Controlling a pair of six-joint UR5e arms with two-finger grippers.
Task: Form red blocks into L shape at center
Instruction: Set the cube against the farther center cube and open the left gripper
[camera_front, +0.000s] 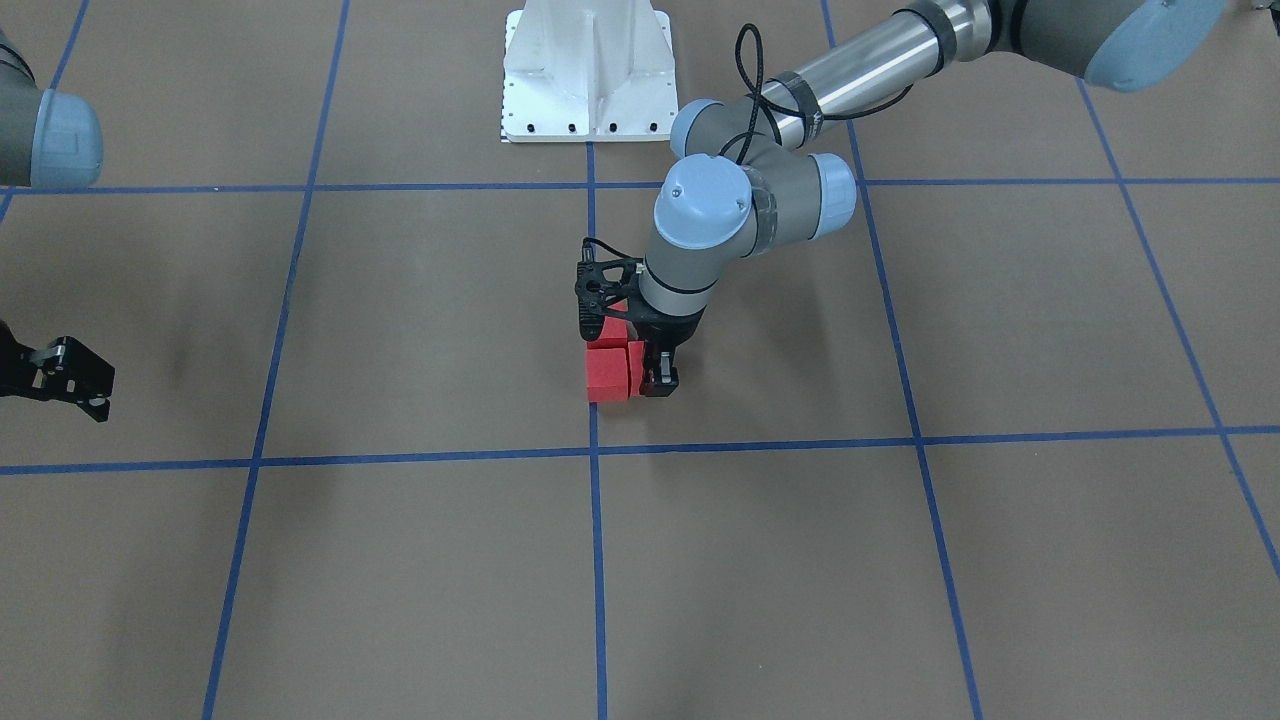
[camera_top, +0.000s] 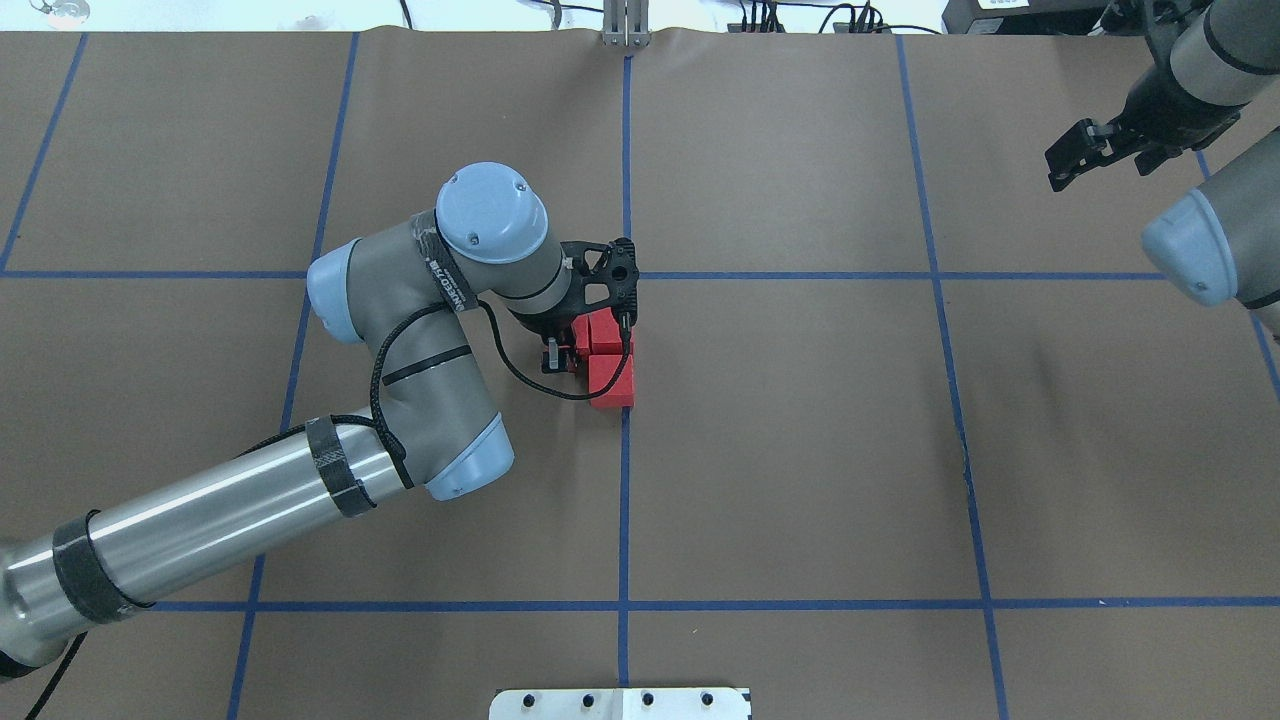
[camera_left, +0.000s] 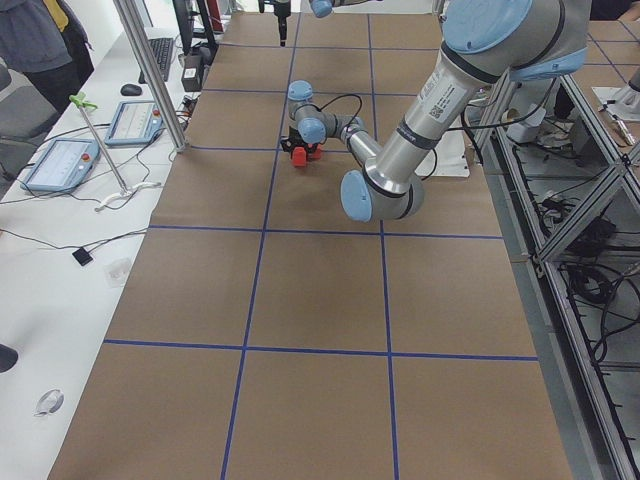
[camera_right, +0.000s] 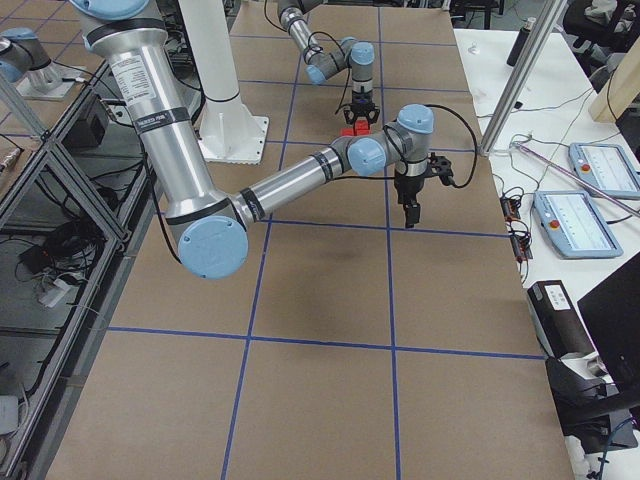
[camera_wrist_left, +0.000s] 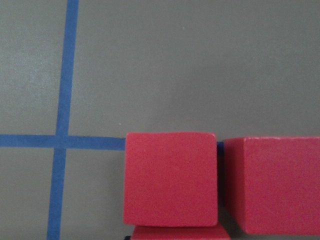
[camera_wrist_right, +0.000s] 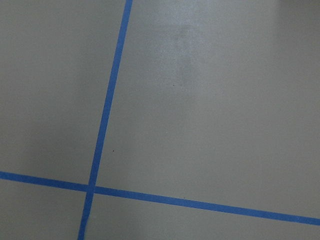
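At the left tool (camera_front: 640, 362), red blocks (camera_front: 607, 375).

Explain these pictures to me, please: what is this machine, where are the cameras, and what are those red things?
It is a robot with two arms, each ending in two-finger jaws. Four pictures come from fixed cameras around the brown table; two come from cameras on the wrists. On the table, marked with blue tape, sit three red blocks, huddled at the middle line. The left arm has its jaws down at them; whether they grip one is hidden. The right arm, off to the side, holds nothing.
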